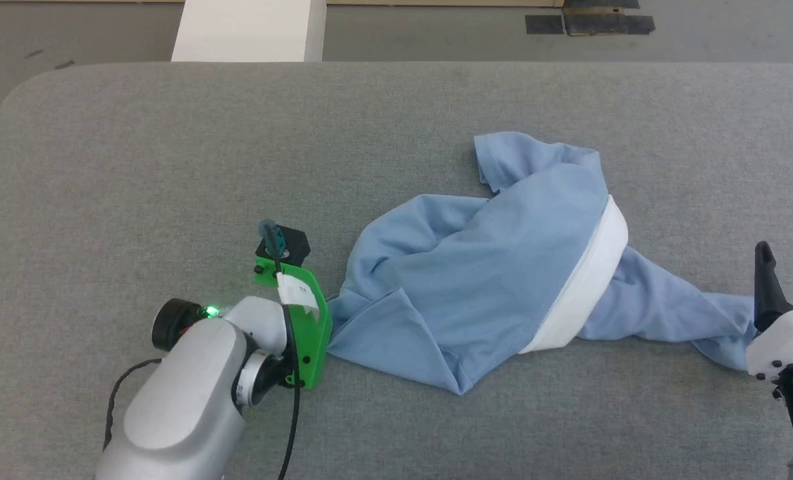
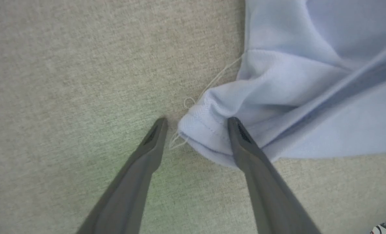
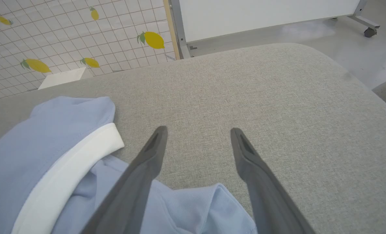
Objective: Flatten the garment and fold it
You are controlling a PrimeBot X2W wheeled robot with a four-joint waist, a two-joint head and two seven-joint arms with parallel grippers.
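L gripper (image 2: 196, 119) closest to cam: fingers spread wide, straddling a hem corner (image 2: 196, 130) of the garment (image 1: 489, 267), nothing pinched yet. R gripper (image 1: 789, 253) also spread, empty, hovering over its thin tail end by the worktop (image 1: 169, 133) right edge. Garment lies crumpled on the right half, about midway between the near edge and the far. Long axis runs L–R, roughly parallel w/ near edge. One sleeve (image 1: 503, 157) pokes toward far edge, and the white collar band (image 1: 596, 280) faces right. Handling, my guess: soft light knit, limp, will stretch + drag, no stiffness. I'd grab stitched hem corners or shoulder seams, not mid-panel.
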